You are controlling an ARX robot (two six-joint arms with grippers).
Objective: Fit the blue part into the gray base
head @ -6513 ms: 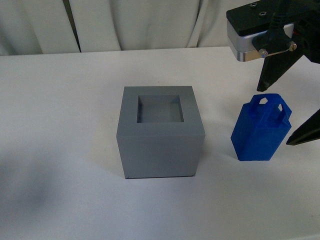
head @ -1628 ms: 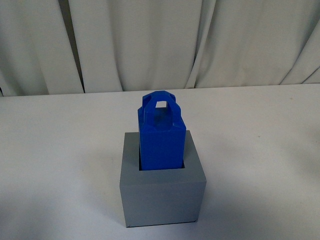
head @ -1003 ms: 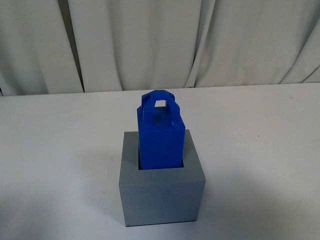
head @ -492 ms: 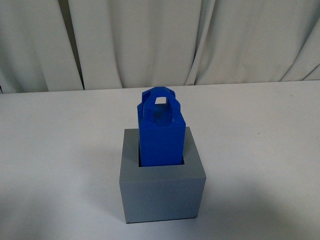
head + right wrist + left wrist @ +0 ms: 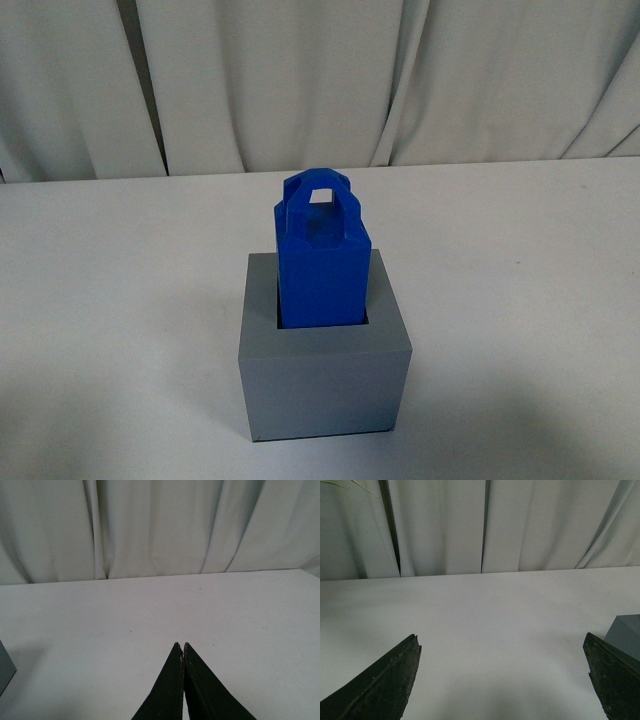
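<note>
White table, blue part in gray base.

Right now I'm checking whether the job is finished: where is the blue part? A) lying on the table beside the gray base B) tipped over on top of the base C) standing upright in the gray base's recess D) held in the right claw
C: the blue part stands upright with its lower end inside the recess of the gray base, and no claw touches it.

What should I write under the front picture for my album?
Blue part standing upright in the gray base on a white table.
</note>
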